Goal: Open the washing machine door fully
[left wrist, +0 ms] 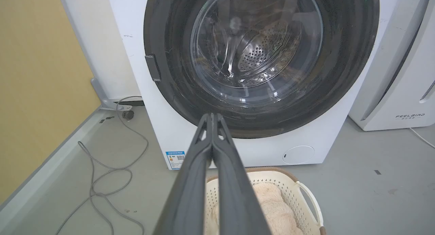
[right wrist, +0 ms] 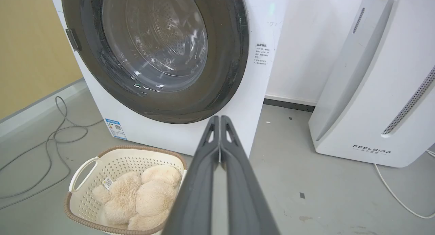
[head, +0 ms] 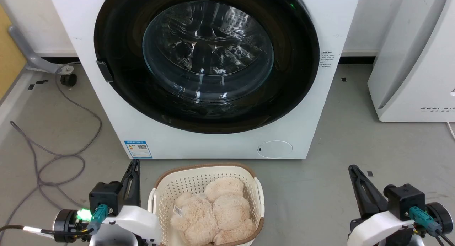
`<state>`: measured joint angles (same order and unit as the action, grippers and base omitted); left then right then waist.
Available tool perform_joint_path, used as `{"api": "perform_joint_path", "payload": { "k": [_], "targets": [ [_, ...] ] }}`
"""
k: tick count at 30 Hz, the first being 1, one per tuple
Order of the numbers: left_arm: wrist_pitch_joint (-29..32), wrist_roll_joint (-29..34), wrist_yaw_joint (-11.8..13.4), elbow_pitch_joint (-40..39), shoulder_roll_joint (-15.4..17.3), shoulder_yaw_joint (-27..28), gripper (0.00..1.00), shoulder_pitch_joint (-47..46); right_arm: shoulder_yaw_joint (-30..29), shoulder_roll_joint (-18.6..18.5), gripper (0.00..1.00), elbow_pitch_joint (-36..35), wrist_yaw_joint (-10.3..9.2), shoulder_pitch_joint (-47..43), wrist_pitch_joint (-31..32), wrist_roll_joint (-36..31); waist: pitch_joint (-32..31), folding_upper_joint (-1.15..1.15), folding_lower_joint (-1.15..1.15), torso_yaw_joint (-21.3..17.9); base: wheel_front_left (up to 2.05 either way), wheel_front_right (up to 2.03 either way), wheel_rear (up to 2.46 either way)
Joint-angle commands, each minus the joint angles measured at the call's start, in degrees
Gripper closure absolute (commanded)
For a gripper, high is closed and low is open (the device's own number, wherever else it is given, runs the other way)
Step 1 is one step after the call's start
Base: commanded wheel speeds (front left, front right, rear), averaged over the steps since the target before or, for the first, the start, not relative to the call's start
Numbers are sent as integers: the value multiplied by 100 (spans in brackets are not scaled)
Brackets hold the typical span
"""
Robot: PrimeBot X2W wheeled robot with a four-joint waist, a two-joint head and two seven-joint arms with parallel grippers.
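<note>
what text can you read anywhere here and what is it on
"FEELBIRD": white slanted appliance.
Blue corner label on the white front-loading washing machine: too small.
Grey print right of its glossy black round door: too small.

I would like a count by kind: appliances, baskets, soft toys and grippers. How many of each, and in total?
Appliances: 2, the washing machine and the white appliance beside it
Baskets: 1, the white basket
Soft toys: 1, the beige soft toy inside it
Grippers: 2, left gripper and right gripper
Total: 6
</note>
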<state>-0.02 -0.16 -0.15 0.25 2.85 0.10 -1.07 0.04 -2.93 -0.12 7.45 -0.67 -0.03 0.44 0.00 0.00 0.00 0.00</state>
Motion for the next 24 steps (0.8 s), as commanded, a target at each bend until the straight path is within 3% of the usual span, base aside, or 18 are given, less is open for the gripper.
{"api": "perform_joint_path", "payload": {
  "k": [1, 7, 8, 24],
  "targets": [
    [2, 16, 15, -25, 3, -10, 100, 107, -4, 5, 100, 12, 3, 67, 3, -44, 0, 0, 0, 0, 0, 0, 0],
    [2, 16, 15, -25, 3, -10, 100, 107, -4, 5, 100, 12, 3, 67, 3, -44, 0, 0, 0, 0, 0, 0, 0],
    [-2, -2, 1, 2, 0, 1, 0, -1, -4, 0, 0, 0, 0, -1, -3, 3, 0, 0, 0, 0, 0, 0, 0],
    [-155, -65, 132, -52, 0, -67, 0, -15, -156, 1, 0, -87, 0, 13, -155, 291, 19, 0, 0, 4, 0, 0, 0]
  ]
}}
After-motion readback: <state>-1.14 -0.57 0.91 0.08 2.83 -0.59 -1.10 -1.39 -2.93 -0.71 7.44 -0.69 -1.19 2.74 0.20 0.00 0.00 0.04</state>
